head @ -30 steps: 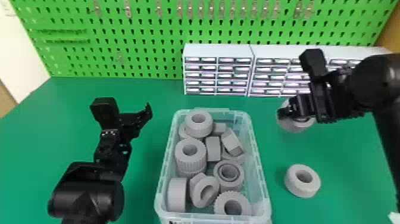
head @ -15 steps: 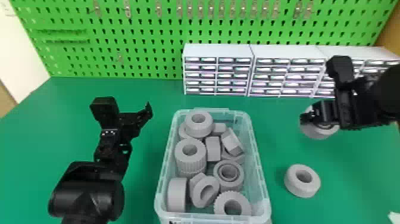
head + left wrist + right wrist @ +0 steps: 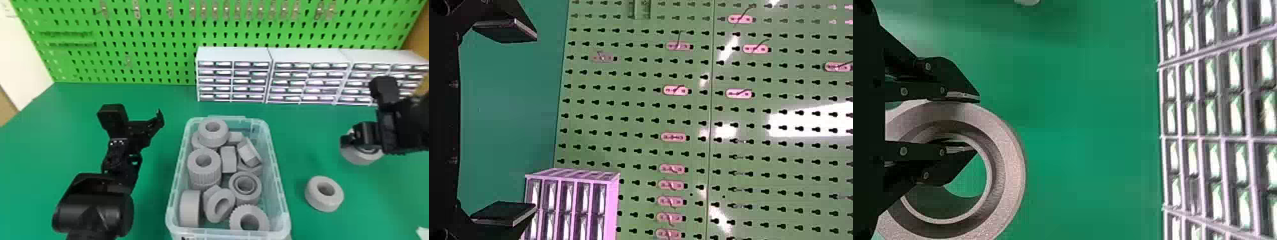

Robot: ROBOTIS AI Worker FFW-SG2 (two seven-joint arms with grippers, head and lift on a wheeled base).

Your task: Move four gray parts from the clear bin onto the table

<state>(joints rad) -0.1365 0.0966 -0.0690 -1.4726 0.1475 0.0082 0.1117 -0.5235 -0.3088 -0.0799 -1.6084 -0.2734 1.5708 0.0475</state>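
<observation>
Just now carried a gray ring (image 3: 1012,170) farther right of the clear bin (image 3: 279,178), pinching its wall in the nearly closed right claw (image 3: 977,123), and probably neared a second placement on the tabletop (image 3: 306,127) beyond another ring (image 3: 321,203), with the left claw (image 3: 535,121) spread wide, empty.

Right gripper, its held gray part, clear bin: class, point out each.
Right gripper (image 3: 977,123): right wrist view, between fingertips.
Gray part (image 3: 1013,167): right wrist view, outer ring.
Clear bin (image 3: 217,231): head view, near rim.

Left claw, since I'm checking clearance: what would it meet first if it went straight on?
Most likely the green pegboard ahead of the left claw, though depth is unclear and the green table could come first.
</observation>
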